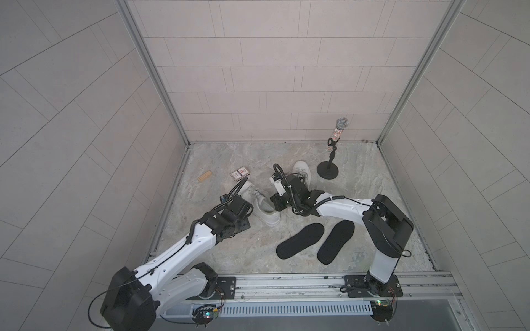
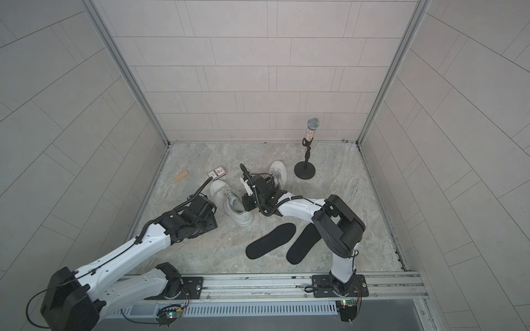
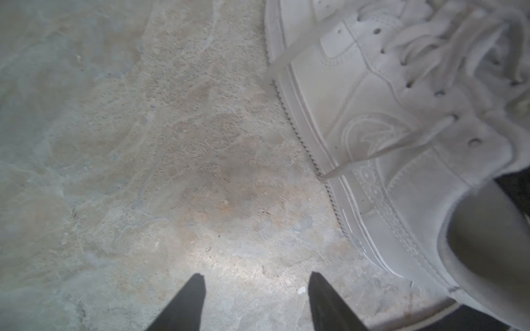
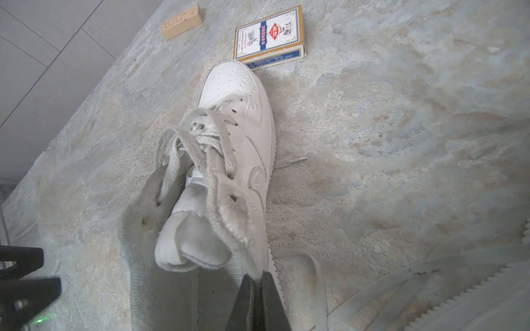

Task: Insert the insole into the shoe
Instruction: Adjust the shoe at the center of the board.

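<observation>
A white shoe point(image 1: 259, 205) point(image 2: 233, 205) stands on the stone floor with its toe toward a card box. In the right wrist view my right gripper point(image 4: 257, 278) is shut on the side wall of this shoe point(image 4: 238, 137) at the rim of its opening. My left gripper point(image 3: 256, 275) is open over bare floor just beside the shoe's other side point(image 3: 372, 143), holding nothing. Two black insoles point(image 1: 299, 240) point(image 1: 335, 242) lie flat side by side near the front. A second white shoe point(image 1: 302, 172) lies behind the right wrist, partly hidden by it.
A microphone on a round black stand point(image 1: 327, 170) stands at the back right. A card box point(image 1: 240, 174) and a small wooden block point(image 1: 205, 176) lie at the back left. Tiled walls enclose the floor on three sides.
</observation>
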`<action>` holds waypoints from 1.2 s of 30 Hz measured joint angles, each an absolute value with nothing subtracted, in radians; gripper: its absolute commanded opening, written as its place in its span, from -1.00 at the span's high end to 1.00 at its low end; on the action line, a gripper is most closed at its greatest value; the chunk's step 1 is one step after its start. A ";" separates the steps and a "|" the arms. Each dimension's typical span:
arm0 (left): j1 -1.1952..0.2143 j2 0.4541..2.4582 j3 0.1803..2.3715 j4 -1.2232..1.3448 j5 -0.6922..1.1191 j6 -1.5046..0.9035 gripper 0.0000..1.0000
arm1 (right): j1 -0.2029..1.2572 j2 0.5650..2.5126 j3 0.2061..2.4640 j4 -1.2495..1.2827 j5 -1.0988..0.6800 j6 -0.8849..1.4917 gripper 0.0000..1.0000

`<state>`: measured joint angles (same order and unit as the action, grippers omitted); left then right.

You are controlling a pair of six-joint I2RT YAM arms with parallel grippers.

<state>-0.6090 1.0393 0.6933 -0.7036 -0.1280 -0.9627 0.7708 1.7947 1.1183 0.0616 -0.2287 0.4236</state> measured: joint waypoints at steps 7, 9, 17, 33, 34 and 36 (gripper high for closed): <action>-0.609 1.187 0.789 -0.616 -0.091 -0.950 -0.44 | 0.792 1.795 1.084 0.137 -0.232 0.509 0.90; -0.608 1.227 0.808 -0.595 -0.093 -0.950 -0.43 | 0.799 1.795 1.074 0.158 -0.231 0.527 0.90; -0.573 1.325 0.842 -0.546 -0.101 -0.945 -0.11 | 0.799 1.795 1.061 0.184 -0.234 0.554 0.90; -0.546 1.378 0.864 -0.519 -0.072 -0.838 0.49 | 0.803 1.874 1.150 0.132 -0.263 0.515 0.38; -0.545 1.378 0.864 -0.519 -0.071 -0.836 0.49 | 0.803 1.880 1.161 0.122 -0.261 0.511 0.48; -0.545 1.379 0.864 -0.517 -0.073 -0.833 0.43 | 0.804 1.897 1.187 0.109 -0.255 0.509 0.74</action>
<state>-0.5453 1.3792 0.8642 -0.5175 -0.0727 -0.8330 0.8043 1.8969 1.1873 0.1093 -0.2554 0.5087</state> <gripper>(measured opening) 0.255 0.212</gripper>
